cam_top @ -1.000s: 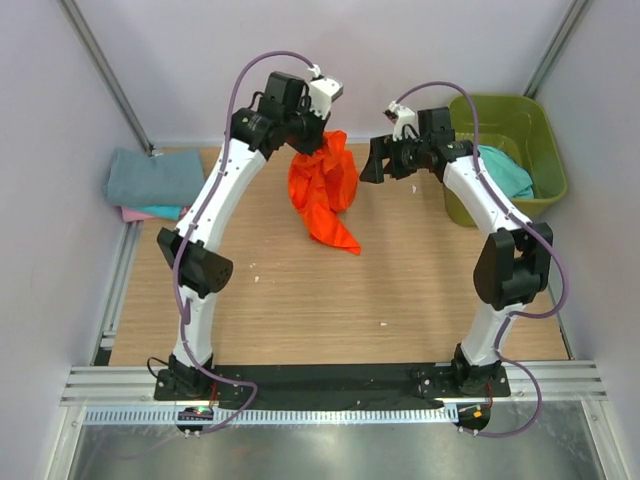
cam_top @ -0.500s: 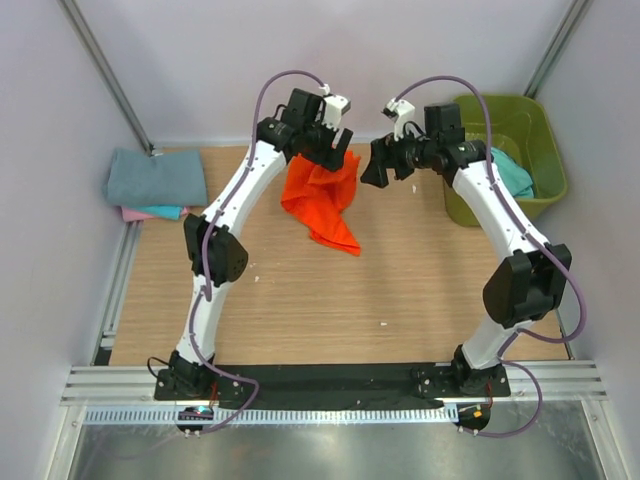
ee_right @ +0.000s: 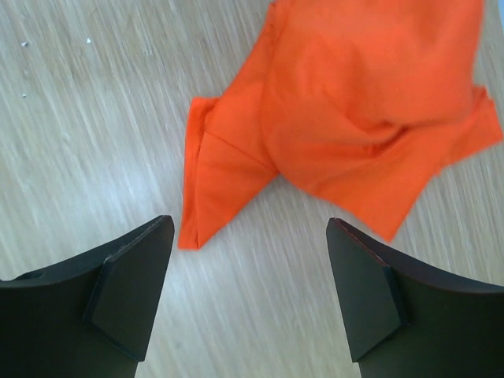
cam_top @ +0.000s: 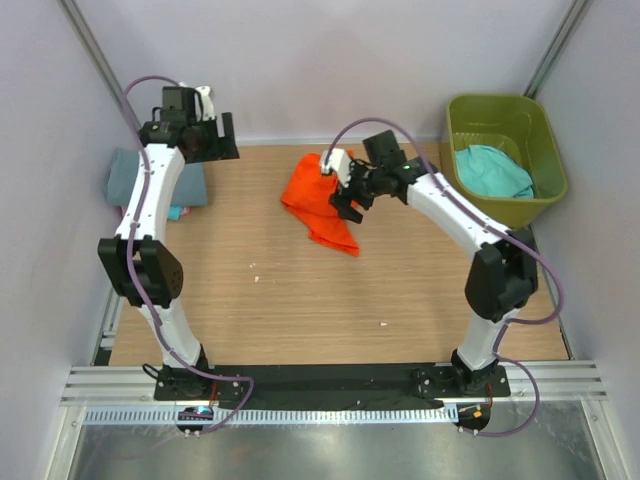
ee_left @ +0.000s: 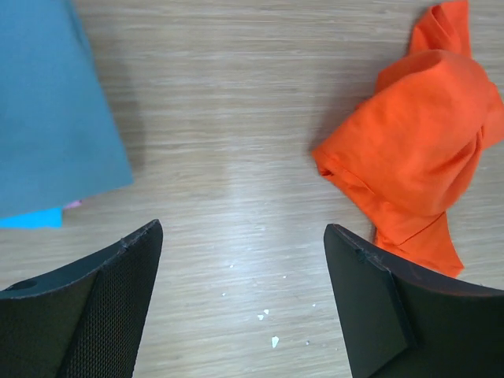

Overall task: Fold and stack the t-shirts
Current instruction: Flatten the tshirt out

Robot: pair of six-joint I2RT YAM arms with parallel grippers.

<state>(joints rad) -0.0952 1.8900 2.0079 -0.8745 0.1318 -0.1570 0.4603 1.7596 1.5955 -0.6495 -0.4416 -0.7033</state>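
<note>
Orange shirt: the bright orange soft cloth t-shirt [cam_top: 318, 205] lies crumpled in a heap on the pale wooden worktop [cam_top: 300, 300], well apart from the olive-green plastic tub [cam_top: 500, 108], on its left. It is not yet folded.
Handling: it looks light, limp and floppy. It will likely sag and bunch when lifted and will not hold a shape, but a pinch should do it no harm.
Where to grip: a hem or the pointed corner farthest from the tub seems best. Two spread corners would help to pull it flat.
Right gripper [cam_top: 340, 195]: hovers over the heap's tub-side edge, jaws apart and empty.
Left gripper [cam_top: 222, 138]: beyond the shirt from the tub, jaws apart and empty.
Folded stack [cam_top: 135, 175]: grey-blue cloth on top, pink and teal edges beneath, at the worktop's side farthest from the tub.
Teal shirt [cam_top: 492, 172]: loose inside the tub.
</note>
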